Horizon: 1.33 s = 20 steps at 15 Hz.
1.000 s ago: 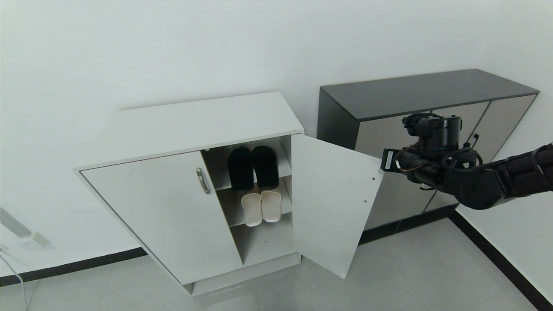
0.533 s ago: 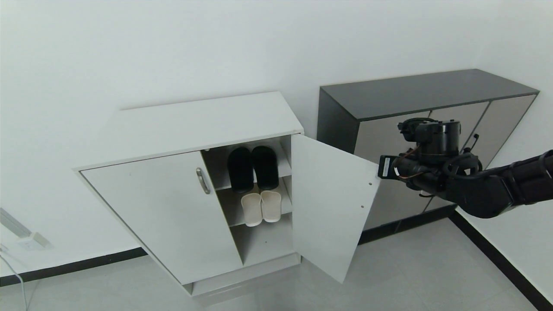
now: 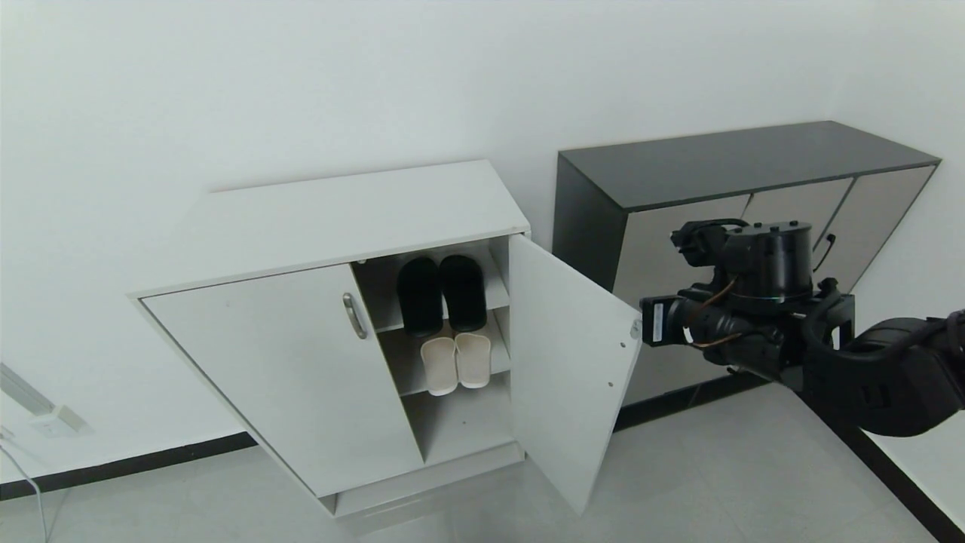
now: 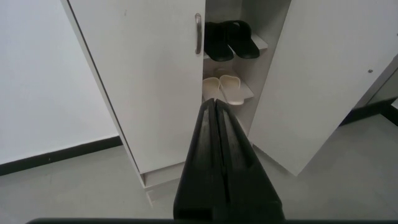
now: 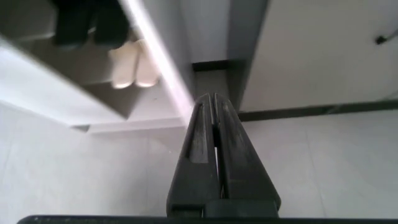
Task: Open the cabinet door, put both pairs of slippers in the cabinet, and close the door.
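The white cabinet (image 3: 339, 219) has its left door shut and its right door (image 3: 565, 362) standing partly open. Black slippers (image 3: 441, 292) lie on the upper shelf, white slippers (image 3: 454, 362) on the shelf below. My right gripper (image 3: 644, 323) is shut and presses against the outer face of the open door near its free edge. In the right wrist view the shut gripper (image 5: 214, 101) sits just past the door edge (image 5: 158, 59). My left gripper (image 4: 214, 104) is shut on nothing, held low in front of the cabinet, facing the slippers (image 4: 227, 90) and the left door's handle (image 4: 198, 34).
A dark cabinet (image 3: 739, 162) with plain grey doors stands close to the right of the white one, behind the open door. Grey floor (image 3: 716, 483) lies in front. A black skirting strip (image 3: 121, 466) runs along the wall, with a white socket strip (image 3: 45, 418) at the far left.
My right arm has moved left and down with the door's free edge, and the door has swung further toward shut.
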Tool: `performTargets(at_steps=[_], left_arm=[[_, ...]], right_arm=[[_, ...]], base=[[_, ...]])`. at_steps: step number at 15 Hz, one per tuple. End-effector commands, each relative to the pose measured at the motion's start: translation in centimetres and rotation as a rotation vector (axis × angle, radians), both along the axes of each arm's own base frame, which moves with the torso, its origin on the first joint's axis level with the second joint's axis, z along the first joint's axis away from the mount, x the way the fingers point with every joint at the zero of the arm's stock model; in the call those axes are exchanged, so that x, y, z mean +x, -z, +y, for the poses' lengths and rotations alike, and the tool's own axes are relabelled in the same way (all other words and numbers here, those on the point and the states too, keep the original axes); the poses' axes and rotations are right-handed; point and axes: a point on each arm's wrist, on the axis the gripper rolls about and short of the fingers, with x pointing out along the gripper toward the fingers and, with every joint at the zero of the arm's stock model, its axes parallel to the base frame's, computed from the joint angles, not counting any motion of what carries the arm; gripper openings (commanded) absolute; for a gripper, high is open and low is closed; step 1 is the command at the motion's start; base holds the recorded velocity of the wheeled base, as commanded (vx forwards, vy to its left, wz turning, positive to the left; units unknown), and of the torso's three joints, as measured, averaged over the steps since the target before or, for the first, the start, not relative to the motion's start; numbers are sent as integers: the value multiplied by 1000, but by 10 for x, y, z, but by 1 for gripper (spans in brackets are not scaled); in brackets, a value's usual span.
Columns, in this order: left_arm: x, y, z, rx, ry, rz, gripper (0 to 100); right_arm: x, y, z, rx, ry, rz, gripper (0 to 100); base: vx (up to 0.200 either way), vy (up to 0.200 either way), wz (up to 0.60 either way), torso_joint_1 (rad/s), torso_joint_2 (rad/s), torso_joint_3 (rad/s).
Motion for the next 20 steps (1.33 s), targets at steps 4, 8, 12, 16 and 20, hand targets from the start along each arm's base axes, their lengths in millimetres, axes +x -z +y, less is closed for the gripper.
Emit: performTargets(at_steps=[4, 8, 12, 16, 20], left_arm=[[0, 0, 0, 0, 0, -1, 0], [0, 0, 0, 0, 0, -2, 0], [0, 0, 0, 0, 0, -1, 0], [0, 0, 0, 0, 0, -1, 0], [0, 0, 0, 0, 0, -1, 0]], right_arm=[[-15, 4, 12, -8, -56, 12, 0], [13, 26, 9, -15, -2, 23, 0], [17, 38, 15, -24, -16, 47, 0], [-5, 34, 33, 2, -98, 53, 0], [-25, 27, 38, 26, -180, 2, 0]], base=[[0, 0, 0, 0, 0, 0], [0, 0, 0, 0, 0, 0], [0, 0, 0, 0, 0, 0], [0, 0, 0, 0, 0, 0], [0, 0, 0, 0, 0, 0]])
